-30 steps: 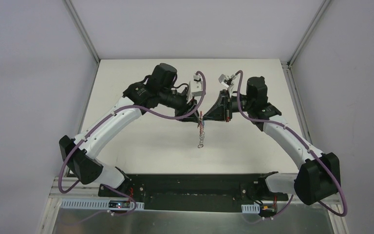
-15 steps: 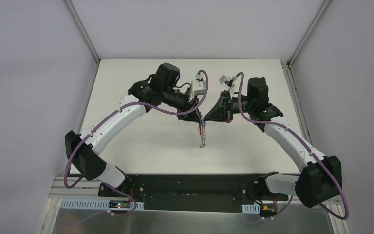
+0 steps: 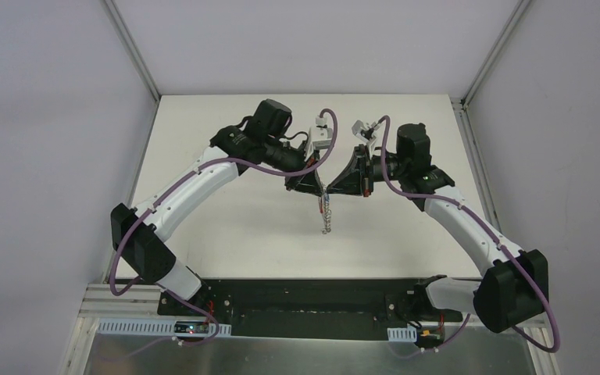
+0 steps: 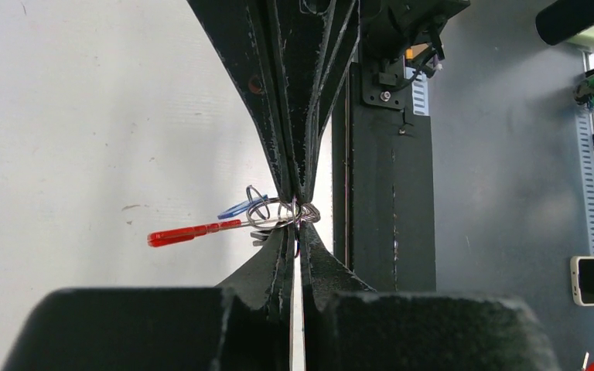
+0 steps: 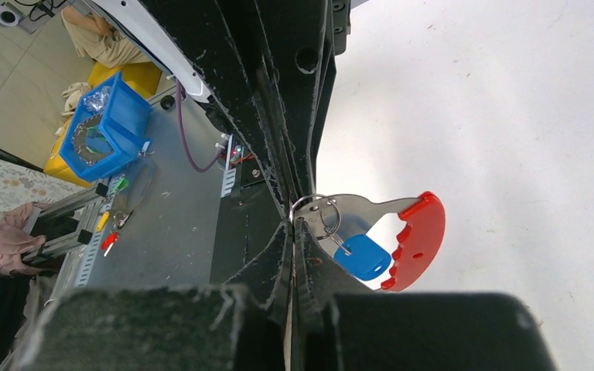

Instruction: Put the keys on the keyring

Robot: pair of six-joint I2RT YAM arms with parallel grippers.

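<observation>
Both claws were clenched tip to tip on the keyring (image 5: 317, 207), holding it up over the worktop (image 3: 234, 226). The left claw (image 4: 297, 243) pinched the wire loops from one side and the right claw (image 5: 292, 236) from the other. The red band (image 5: 419, 236) stuck out sideways, and the blue key (image 5: 363, 257) hung just beside it off a small loop. The chain (image 3: 325, 217) dangled below.

With two grips so close on one thin ring, we judged that one claw should anchor while the other made only small moves. Pulling apart would risk bending the loops or losing them. Feeding a key round the coil called for a slow turn, not a tug.

The fingers covered the pinch itself, so we could not tell which coil each claw had. We could not pick out the silver key with any certainty among the loops. Nor could we tell whether the blue key sat fully threaded, or whether the chain's end touched the worktop.
</observation>
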